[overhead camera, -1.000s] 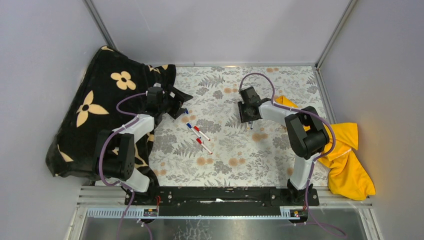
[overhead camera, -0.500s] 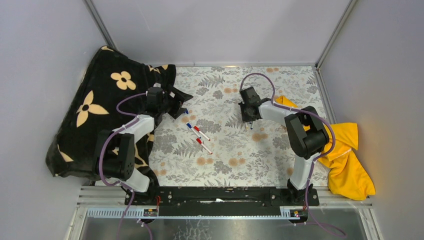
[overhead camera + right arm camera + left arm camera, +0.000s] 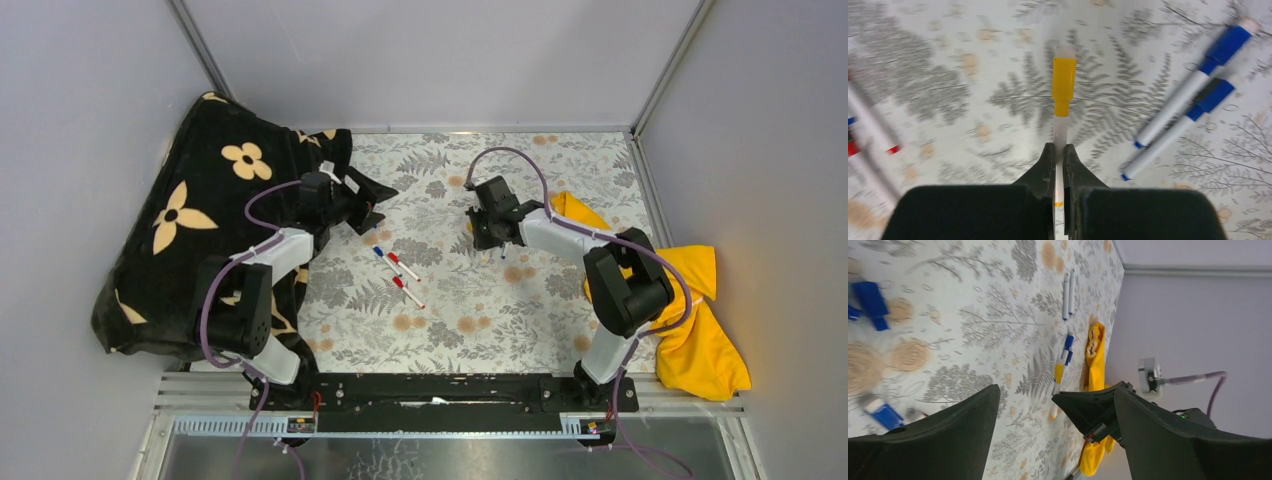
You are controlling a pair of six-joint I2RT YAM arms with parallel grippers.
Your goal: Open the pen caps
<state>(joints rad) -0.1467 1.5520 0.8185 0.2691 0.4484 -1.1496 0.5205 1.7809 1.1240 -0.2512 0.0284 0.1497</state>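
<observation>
My right gripper is shut on the white barrel of a pen whose yellow cap points away from the fingers, just above the floral mat. Two blue-capped pens lie side by side to its right. Blurred red-ended pens lie at the left edge. In the top view the right gripper sits mid-mat, with more pens lying between the arms. My left gripper stands wide open, holding nothing, near the dark blanket, and looks across at the yellow-capped pen. Blurred blue caps lie close to it.
A black blanket with cream flowers is heaped along the left side under the left arm. A yellow cloth lies bunched at the right edge. Grey walls close in the floral mat on three sides.
The right gripper has closed on the yellow-capped pen's barrel and shifted slightly left. The left gripper has edged a little to the right, still open.
</observation>
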